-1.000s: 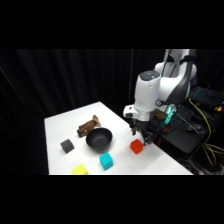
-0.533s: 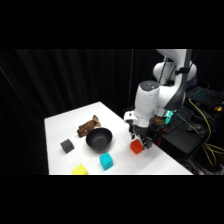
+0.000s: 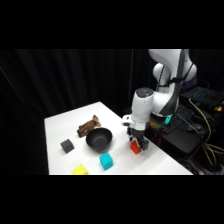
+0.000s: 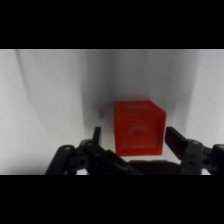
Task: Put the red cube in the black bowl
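Gripper stands low over the white table, right at the red cube, which sits on the tabletop near the table's right edge in the side view. From the wrist camera the gripper has its two black fingers spread wide, one at either side of the red cube, with a gap showing between each finger and the cube's faces, so nothing is clamped. The cube rests flat on the white surface, its shadow falling toward 12 o'clock in that view. In the side view the black bowl lies at about 9 o'clock from the cube, near it but apart. A brown lumpy object is just beside the bowl at 11 o'clock, a dark grey cube at its 9 o'clock, a teal cube at its 5 o'clock, and a yellow block at 7 o'clock by the table's front edge.
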